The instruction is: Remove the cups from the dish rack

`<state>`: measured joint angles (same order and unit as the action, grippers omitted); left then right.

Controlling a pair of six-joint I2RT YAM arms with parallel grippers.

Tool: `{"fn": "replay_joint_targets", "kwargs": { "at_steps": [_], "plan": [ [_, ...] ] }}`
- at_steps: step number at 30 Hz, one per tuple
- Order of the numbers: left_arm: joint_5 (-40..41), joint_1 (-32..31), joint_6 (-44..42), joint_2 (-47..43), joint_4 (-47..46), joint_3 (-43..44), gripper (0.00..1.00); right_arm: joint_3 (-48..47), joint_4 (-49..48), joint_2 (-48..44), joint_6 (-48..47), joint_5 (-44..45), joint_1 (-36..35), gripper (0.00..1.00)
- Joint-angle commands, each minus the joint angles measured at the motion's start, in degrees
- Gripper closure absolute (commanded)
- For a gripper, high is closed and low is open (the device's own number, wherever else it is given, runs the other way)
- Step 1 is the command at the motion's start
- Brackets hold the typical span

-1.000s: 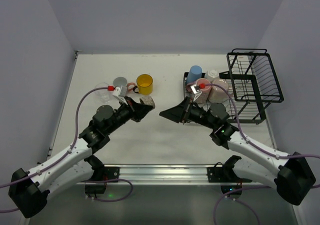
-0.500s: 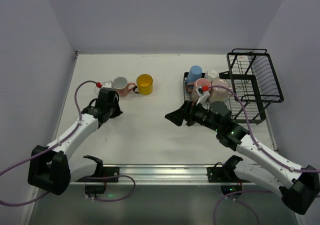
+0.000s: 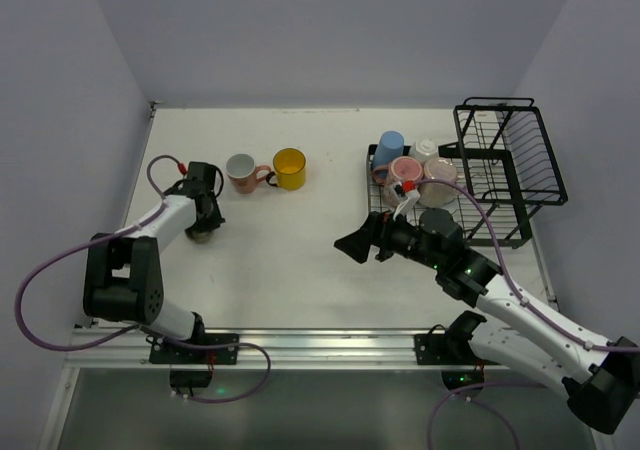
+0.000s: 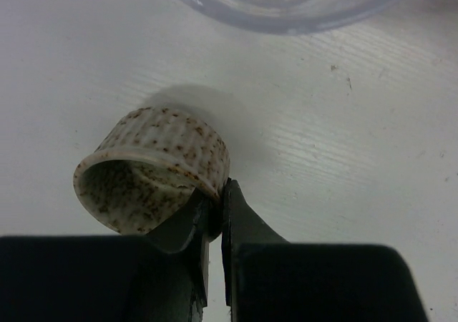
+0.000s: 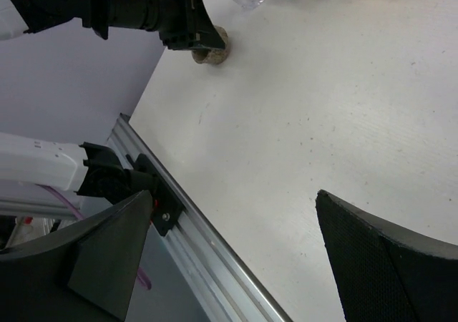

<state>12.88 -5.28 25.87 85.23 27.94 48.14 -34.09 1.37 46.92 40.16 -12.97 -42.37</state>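
The left arm (image 3: 160,217) bends sharply leftward, its left gripper (image 4: 218,193) pinched on the speckled cup (image 4: 154,157) by the rim, while the right arm (image 3: 505,300) stretches toward centre, right gripper (image 3: 347,247) gaping wide.

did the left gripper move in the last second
Yes. The left gripper, shut on the speckled cup, swung to the left: it was in front of the yellow cup and is now left of the pink mug.

The left arm (image 3: 165,216) swung its speckled cup (image 4: 154,168) (rim pinched by the fingers (image 4: 247,225)) far left.
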Motion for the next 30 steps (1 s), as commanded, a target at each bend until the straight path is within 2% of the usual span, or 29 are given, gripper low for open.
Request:
{"fn": "replay_joint_targets", "kwargs": {
  "at_steps": [1, 2, 3, 5, 6, 7, 8, 11, 14, 19, 24, 30],
  "plan": [
    [1.70, 1.85, -3.19, 1.95, 1.15, 3.36, 0.92, -0.19, 2.15, -1.21, -2.81, 1.10, -0.34, 0.01],
    [1.88, 2.02, -3.37, 2.30, 1.50, 3.80, 0.90, -0.19, 2.24, -1.21, -3.16, 1.28, -0.35, 0.01],
    [2.23, 2.11, -3.80, 2.48, 2.11, 4.06, 0.79, -0.19, 2.24, -1.04, -3.33, 1.54, -0.35, 0.01],
    [2.76, 2.11, -4.07, 1.87, 2.29, 4.59, 0.66, -0.80, 2.76, -0.43, -4.30, 2.51, -0.35, 0.01],
    [3.54, 2.11, -4.33, 1.00, 2.38, 4.68, 0.51, -1.15, 3.81, -0.16, -4.65, 3.04, -0.35, 0.01],
    [3.81, 2.11, -4.42, 0.64, 2.55, 4.77, 0.42, -2.03, 4.60, 0.36, -5.52, 4.35, -0.26, 0.01],
    [3.99, 2.11, -4.51, 0.03, 2.73, 4.86, 0.28, -2.39, 5.22, 0.63, -5.88, 5.23, -0.34, 0.01],
    [3.82, 2.11, -4.69, -2.61, 2.56, 4.86, 0.13, -3.44, 7.42, 0.81, -7.29, 8.48, -0.35, 0.01],
    [0.41, 2.11, -4.34, -6.29, 2.12, 4.86, 0.07, -4.84, 10.05, 0.98, -8.69, 12.51, -0.35, 0.01],
    [-9.35, 1.41, -4.25, -18.15, -1.92, 3.10, 0.05, -8.10, 16.73, 2.47, -11.50, 23.06, -0.35, 0.01],
    [-21.38, -3.33, -2.49, -30.97, -10.34, -2.68, 0.02, -14.42, 21.04, 7.92, -13.88, 36.41, 0.62, 0.01],
    [-29.12, -11.15, -2.93, -38.11, -16.06, -7.78, 0.00, -21.89, 22.19, 19.78, -13.18, 43.02, 5.36, 0.01]
  ]
}}
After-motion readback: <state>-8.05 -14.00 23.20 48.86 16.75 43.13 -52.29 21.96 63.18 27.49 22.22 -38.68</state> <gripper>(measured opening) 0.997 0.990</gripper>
